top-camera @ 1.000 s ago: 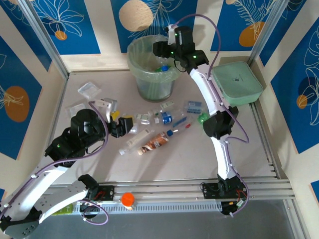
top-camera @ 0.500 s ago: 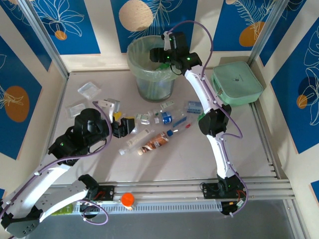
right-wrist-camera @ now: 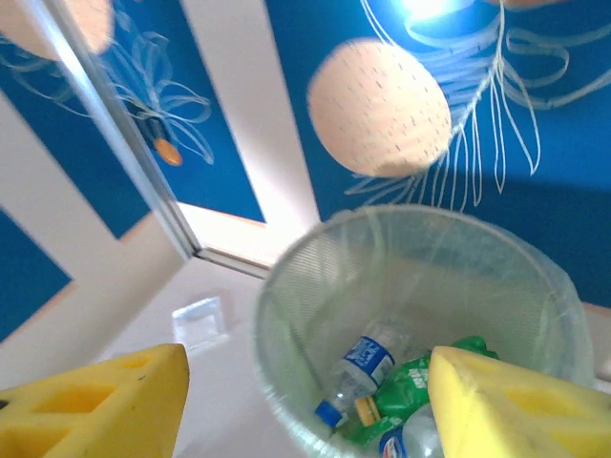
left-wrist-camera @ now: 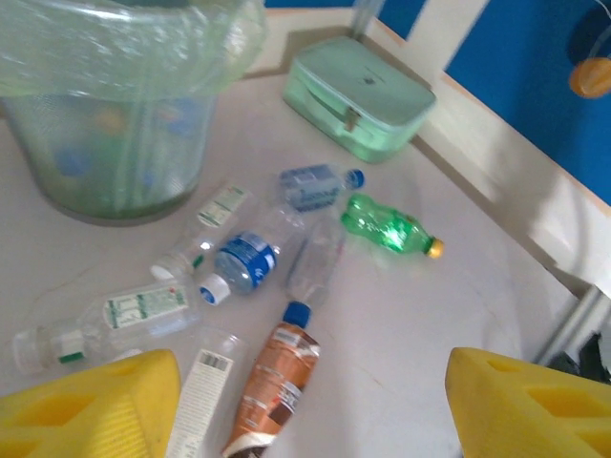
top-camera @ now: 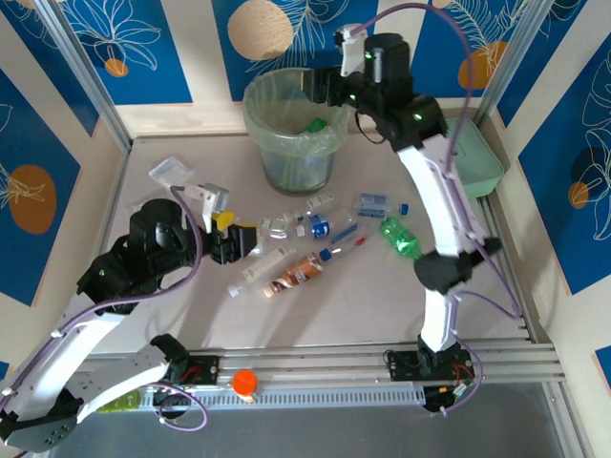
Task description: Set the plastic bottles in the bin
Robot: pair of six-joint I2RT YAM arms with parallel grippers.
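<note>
The pale green bin (top-camera: 286, 129) stands at the back of the table. My right gripper (top-camera: 321, 88) hovers over its right rim, open and empty. Looking down past the right gripper (right-wrist-camera: 305, 405), a clear blue-labelled bottle (right-wrist-camera: 363, 367) and a green bottle (right-wrist-camera: 412, 386) lie inside the bin (right-wrist-camera: 286, 315). More plastic bottles lie mid-table: a green one (top-camera: 399, 237), a clear blue-labelled one (top-camera: 372, 203), a blue one (top-camera: 318, 225) and a brown one (top-camera: 296, 272). My left gripper (top-camera: 239, 239) is open beside them, just left of the brown bottle (left-wrist-camera: 277, 377) and holding nothing.
A mint green square box (top-camera: 477, 162) sits at the back right, partly behind the right arm. Clear flat trays (top-camera: 170, 170) lie at the back left. An orange cap (top-camera: 245, 383) rests on the front rail. Bare table lies in front of the bottles.
The right gripper has risen from the bin's mouth and its arm has swung right, uncovering the green bottle on the table. The left arm has barely shifted.
</note>
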